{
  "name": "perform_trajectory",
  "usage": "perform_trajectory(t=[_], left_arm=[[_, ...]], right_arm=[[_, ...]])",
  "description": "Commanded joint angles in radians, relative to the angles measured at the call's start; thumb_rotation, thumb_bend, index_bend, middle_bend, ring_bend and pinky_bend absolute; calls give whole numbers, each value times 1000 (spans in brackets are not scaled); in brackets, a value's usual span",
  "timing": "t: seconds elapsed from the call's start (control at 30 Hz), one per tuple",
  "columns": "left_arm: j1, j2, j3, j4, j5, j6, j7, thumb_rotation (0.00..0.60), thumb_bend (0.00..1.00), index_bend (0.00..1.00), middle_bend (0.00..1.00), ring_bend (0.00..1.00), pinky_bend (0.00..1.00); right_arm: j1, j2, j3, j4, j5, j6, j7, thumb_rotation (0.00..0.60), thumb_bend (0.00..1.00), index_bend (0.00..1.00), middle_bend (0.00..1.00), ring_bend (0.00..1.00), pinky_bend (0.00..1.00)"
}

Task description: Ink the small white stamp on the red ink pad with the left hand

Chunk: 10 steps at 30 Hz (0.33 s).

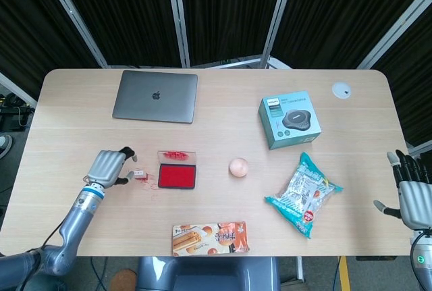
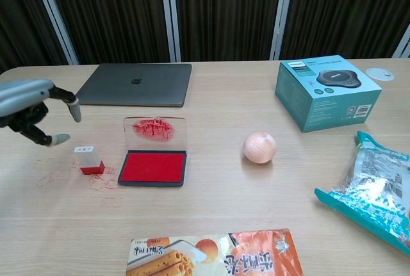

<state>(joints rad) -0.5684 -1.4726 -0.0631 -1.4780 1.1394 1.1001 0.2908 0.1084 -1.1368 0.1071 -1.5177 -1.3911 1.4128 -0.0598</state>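
The small white stamp (image 2: 88,160) with a red base stands upright on the table just left of the red ink pad (image 2: 153,166), seen also as the stamp (image 1: 138,173) beside the pad (image 1: 177,176). The pad's clear lid (image 2: 154,132) is tipped up behind it, smeared with red. My left hand (image 2: 29,107) hovers up and to the left of the stamp, fingers apart, holding nothing; the head view shows the same hand (image 1: 108,167) a short way left of the stamp. At the far right table edge, my right hand (image 1: 410,192) stays open and idle.
Red ink smudges (image 2: 102,181) mark the wood around the stamp. A closed laptop (image 2: 136,84) lies at the back, a peach-coloured ball (image 2: 259,147) right of the pad, a teal box (image 2: 327,91), a snack bag (image 2: 371,186) and a biscuit pack (image 2: 214,255) near the front edge.
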Motion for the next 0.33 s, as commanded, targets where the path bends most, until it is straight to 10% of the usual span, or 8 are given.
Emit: perform_trajectory(t=[0.03,0.2,0.33], left_arm=[[111,144,23,-141,112,202,-22,600,17,288,151,553,580],[206,221,59,-203,176,326,-50,600,0,20,0,89,89],[269,252,77,-230,206,400,-53,600,0,0,0,0,0]], right_arm=[[-3,8,-4,-14,-13,9,11,600,0,0,0,0,0],[-3,17,-6,-29,-28,15,21,600,0,0,0,0,0],[-4,22,-7,-39,-39,23,23,600,0,0,0,0,0]])
